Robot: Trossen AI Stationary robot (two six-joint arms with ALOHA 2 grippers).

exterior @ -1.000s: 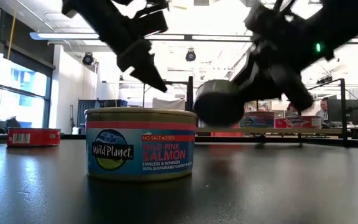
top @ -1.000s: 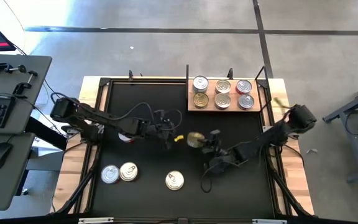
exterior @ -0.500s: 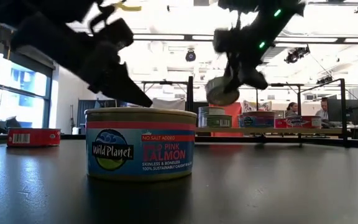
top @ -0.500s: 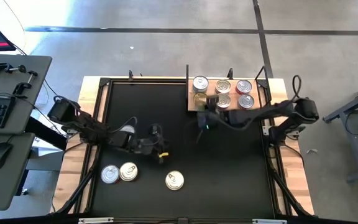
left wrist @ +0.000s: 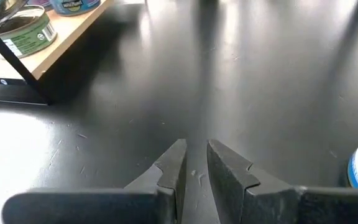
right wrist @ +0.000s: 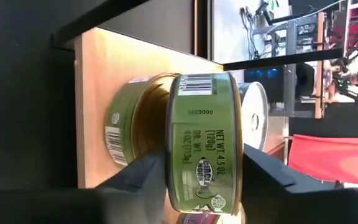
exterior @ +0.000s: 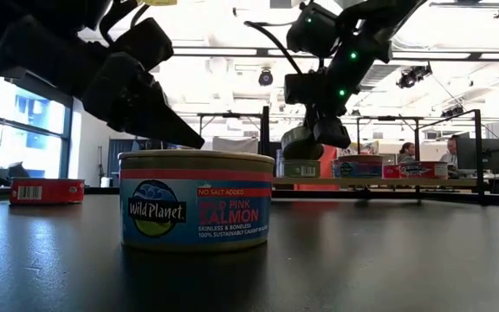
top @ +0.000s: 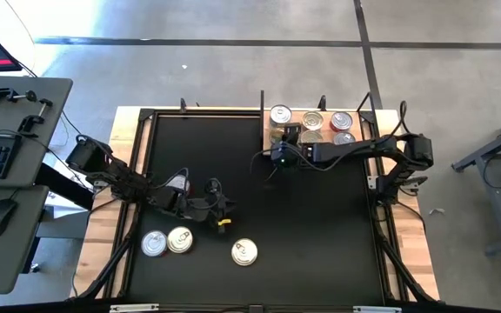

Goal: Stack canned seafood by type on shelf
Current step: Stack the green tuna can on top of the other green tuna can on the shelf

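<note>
The shelf (right wrist: 92, 81) stands at the table's far right with several cans on it. My right gripper (right wrist: 201, 165) is over the shelf's left end and is shut on a green-labelled can (right wrist: 201, 124). This can is directly over a second green can (right wrist: 126, 127), which sits on the wood. My left gripper (left wrist: 194, 155) hovers low over the black mat near the table's middle. Its fingers stand a narrow gap apart with nothing between them. A salmon can (exterior: 196, 201) stands on the mat just near of it. My right gripper pinches the green can across its height, one finger (right wrist: 138, 180) under its bottom face and one (right wrist: 263, 177) on its lid, at the rim part (right wrist: 197, 193) nearest the wrist. The fingers come slanting down from the table's right. The can lies about level over the lower can; whether it rests on it I cannot tell.
Two silver-lidded cans (top: 153, 243) (top: 179, 239) stand on the mat near the left front. Another can (top: 177, 183) lies partly under my left arm. Other cans (top: 341, 120) fill the shelf's right part. Dark frame posts (top: 262, 100) rise by the shelf.
My right gripper has carried the green can from over the mat's middle toward the far edge, to the shelf's left end. It rolled as it went, so the can turned from on edge to about level. My left gripper has sunk and moved toward the near left.
</note>
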